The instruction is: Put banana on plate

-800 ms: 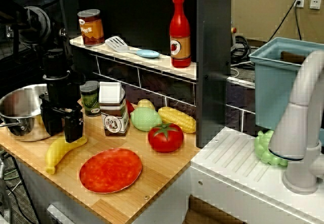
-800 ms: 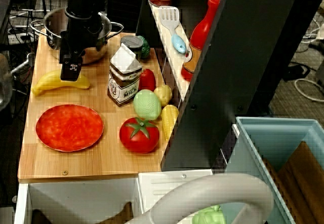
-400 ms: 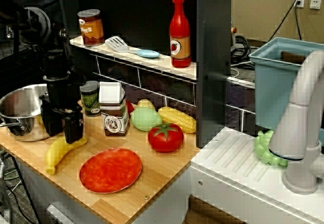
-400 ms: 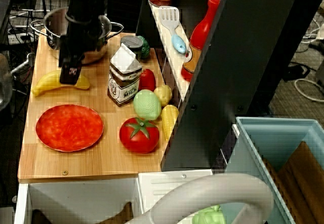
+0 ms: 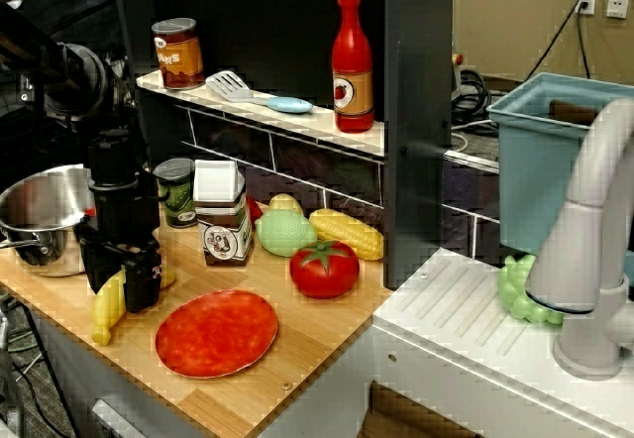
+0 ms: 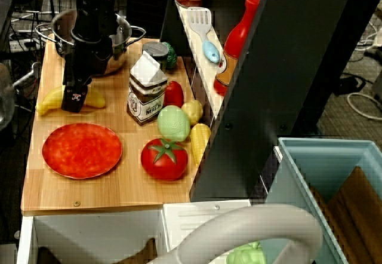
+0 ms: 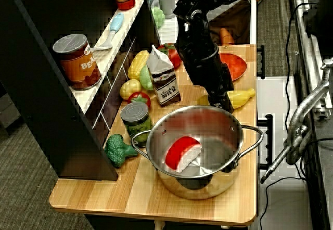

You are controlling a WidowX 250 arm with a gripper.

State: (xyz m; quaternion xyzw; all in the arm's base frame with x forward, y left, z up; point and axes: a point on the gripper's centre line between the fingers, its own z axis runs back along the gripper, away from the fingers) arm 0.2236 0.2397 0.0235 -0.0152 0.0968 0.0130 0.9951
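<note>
Overhead view: tool [image 6: 75, 98] hides the banana's [image 6: 51, 99] middle; grip unclear.

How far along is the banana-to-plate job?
Nothing is finished: the plate is bare. In hand: the claw is down over the middle of the banana, which lies on the wooden counter beside the plate. Whether it has gripped cannot be told. Left: grip (if not yet done), lift, carry over, set down.
</note>
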